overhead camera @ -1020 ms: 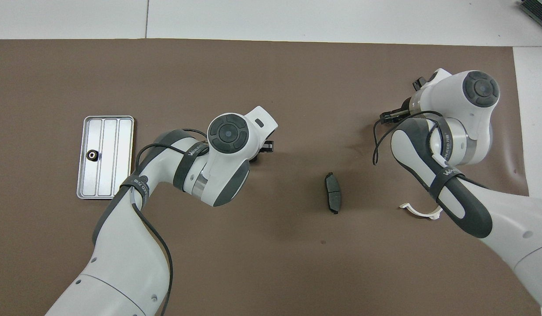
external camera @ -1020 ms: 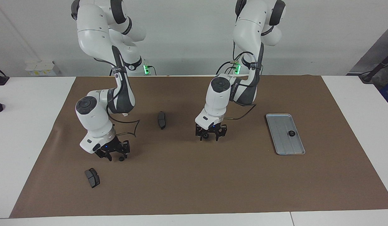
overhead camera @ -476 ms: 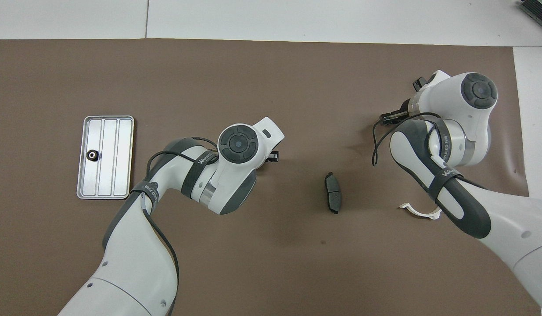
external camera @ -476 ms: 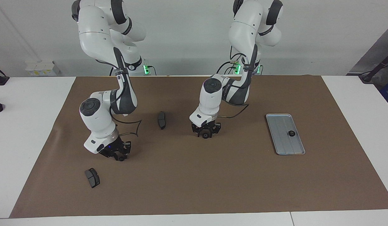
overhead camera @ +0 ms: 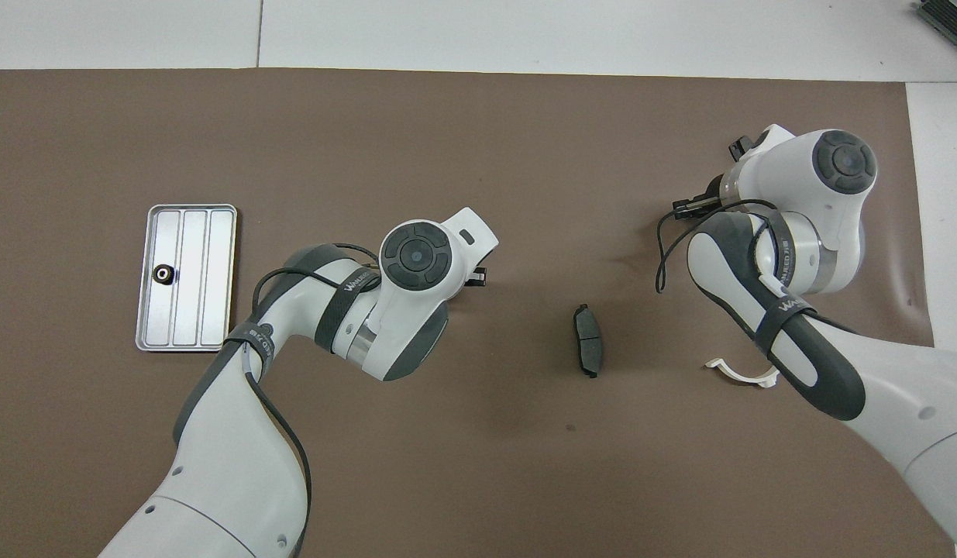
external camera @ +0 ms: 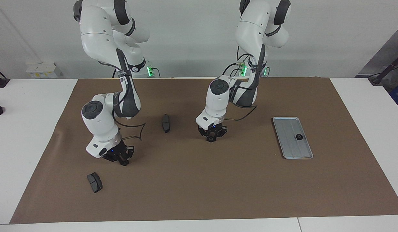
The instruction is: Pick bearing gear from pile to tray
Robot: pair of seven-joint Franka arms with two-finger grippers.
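Inspector: Left hand is down on the desk, closed round a small black gear. Right hand is shut, gear hidden.

Clerk: Tray?

Inspector: Sideways from the left hand, toward its own end; one gear inside.

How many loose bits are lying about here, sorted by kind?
Small black round pieces: 3 (one in the tray, one at the left gripper, one at the right gripper)
Dark grey plates: 2 ()
White half-ring bracket: 1
Metal tray: 1
Total: 7
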